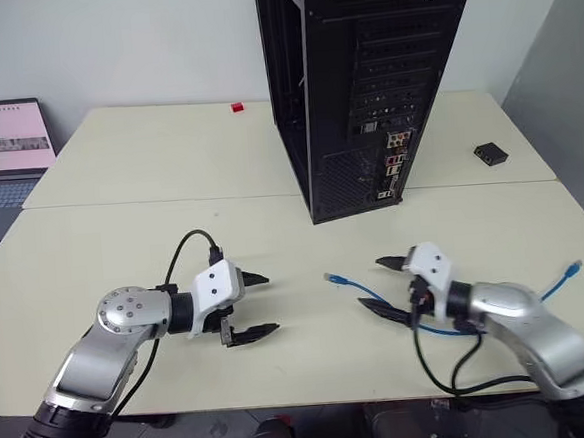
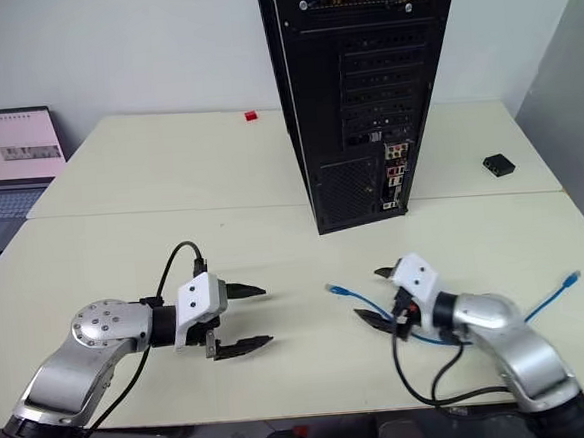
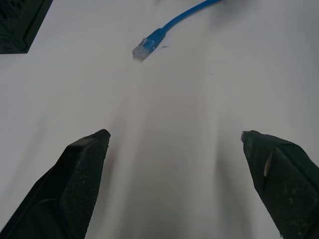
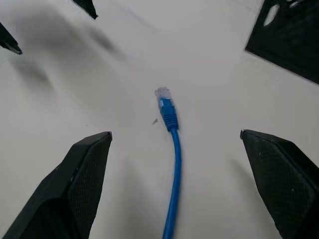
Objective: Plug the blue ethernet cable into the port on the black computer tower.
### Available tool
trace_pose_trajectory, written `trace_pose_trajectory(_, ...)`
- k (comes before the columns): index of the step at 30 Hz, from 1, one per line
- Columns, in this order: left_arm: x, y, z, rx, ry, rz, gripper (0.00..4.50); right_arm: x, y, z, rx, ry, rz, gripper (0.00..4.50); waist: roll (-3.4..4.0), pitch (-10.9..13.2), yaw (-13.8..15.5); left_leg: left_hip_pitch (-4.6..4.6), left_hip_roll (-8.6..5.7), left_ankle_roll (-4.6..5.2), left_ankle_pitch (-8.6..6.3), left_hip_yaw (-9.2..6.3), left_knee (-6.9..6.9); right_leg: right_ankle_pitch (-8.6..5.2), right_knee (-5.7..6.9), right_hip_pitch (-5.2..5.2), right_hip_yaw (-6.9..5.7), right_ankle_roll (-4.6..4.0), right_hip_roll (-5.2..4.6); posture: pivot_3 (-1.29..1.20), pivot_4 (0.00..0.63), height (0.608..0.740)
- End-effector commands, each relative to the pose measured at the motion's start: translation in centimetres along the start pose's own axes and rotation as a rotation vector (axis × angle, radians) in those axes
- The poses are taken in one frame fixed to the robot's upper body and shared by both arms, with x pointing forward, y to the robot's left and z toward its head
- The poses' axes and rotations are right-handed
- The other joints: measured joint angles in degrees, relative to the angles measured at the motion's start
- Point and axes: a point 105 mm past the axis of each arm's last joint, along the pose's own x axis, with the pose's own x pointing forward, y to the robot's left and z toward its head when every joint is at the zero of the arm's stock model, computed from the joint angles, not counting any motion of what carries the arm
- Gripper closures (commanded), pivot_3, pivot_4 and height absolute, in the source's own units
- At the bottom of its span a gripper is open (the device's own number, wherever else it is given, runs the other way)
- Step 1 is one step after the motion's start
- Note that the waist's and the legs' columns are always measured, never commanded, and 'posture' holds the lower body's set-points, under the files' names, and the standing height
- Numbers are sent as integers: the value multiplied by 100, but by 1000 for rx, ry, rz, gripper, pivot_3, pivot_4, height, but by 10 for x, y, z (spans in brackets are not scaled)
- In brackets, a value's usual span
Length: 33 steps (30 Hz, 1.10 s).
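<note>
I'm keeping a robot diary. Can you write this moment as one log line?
cable: flat on table, unplugged | right gripper: open, straddling plug end | left gripper: open, empty | tower: upright

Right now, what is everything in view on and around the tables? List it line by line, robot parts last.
blue ethernet cable: one, bright blue, lying on the near table, passing between the right end effector's fingers, one plug ahead of them, the other end toward the table's right edge.
black computer tower: one, black, upright at mid-table, rear panel with its connectors facing the robot.
small box: one, black, right of the tower.
small block: one, red, far table, left of the tower.
laptop: one, screen lit, far left.
tables: two, cream, butted together.
left end effector: open, empty.
right end effector: open, straddling the cable.
</note>
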Motion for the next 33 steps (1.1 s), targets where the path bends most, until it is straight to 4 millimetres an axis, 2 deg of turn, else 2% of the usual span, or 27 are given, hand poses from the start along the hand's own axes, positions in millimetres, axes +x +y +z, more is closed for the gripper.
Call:
trace_pose_trajectory(1, 1, 1, 4, 35, -15, 2, 2, 16, -8, 0, -52, -4, 1, 144, 0, 0, 4, 0, -1, 0, 0, 0, 0, 0, 0, 0, 0, 0, -1, 0, 150, 740)
trace_pose_trajectory(4, 1, 1, 2, 38, -15, 2, 2, 21, -12, -4, -44, 0, 2, 144, 1, 0, 10, -3, -2, 0, 0, -3, 1, 1, -1, 0, -3, 0, -3, 0, 150, 740)
trace_pose_trajectory(7, 0, 0, 1, 38, -16, 4, 0, 22, -12, -6, -48, 4, 17, 640, 1, 1, 7, -2, -2, 0, 0, -3, 1, 1, 1, -1, -4, 0, -3, 0, 150, 740)
trace_pose_trajectory(13, 4, 0, -1, 35, -23, 2, 0, 30, -8, -3, -78, 1, 41, 2078, 1, 1, 1, -1, -1, 0, 0, -4, 1, 1, 3, 0, -4, -1, -3, 0, 150, 740)
trace_pose_trajectory(15, 6, 0, -1, 38, -28, -3, 0, 35, -6, -6, -94, 22, 44, 2309, 2, 1, 0, 0, -1, 0, 0, -4, 1, 1, 5, 0, -4, -1, -2, 0, 150, 740)
trace_pose_trajectory(18, 7, 0, -1, 41, -30, -8, 0, 37, -6, -9, -94, 34, 45, 2954, 2, 1, -1, 2, 0, 0, 0, -4, 1, 1, 6, 0, -5, -1, -1, 0, 150, 740)
trace_pose_trajectory(22, 9, 1, -1, 37, -38, -12, 0, 37, -4, -8, -107, 30, 52, 3921, 2, 0, 0, 3, 0, 0, 0, -4, 1, 1, 7, 0, -4, -1, -2, 0, 150, 740)
trace_pose_trajectory(23, 9, 1, -1, 37, -39, -13, 0, 37, -3, -7, -117, 30, 57, 4312, 2, 0, -1, 3, 0, 0, 0, -4, 1, 1, 8, 0, -4, -1, -2, 0, 150, 740)
trace_pose_trajectory(26, 12, 2, 0, 33, -50, -23, 0, 35, 3, 0, -184, 24, 91, 4404, 2, 0, 0, 3, -1, 0, 0, -4, 1, 1, 9, 0, -5, -1, -2, 0, 150, 740)
trace_pose_trajectory(30, 18, 1, 6, 40, -66, -59, 0, 33, 21, 18, -287, 4, 174, 4410, 2, 1, 1, 0, -2, 0, 0, -6, 1, 1, 6, 0, -7, -1, -2, 0, 150, 740)
trace_pose_trajectory(33, 24, 3, 11, 54, -89, -79, 0, 33, 31, 30, -306, -15, 214, 4411, 2, 1, 1, -1, -1, 0, 0, -9, 1, 1, 7, -1, -9, -1, -2, 0, 150, 740)
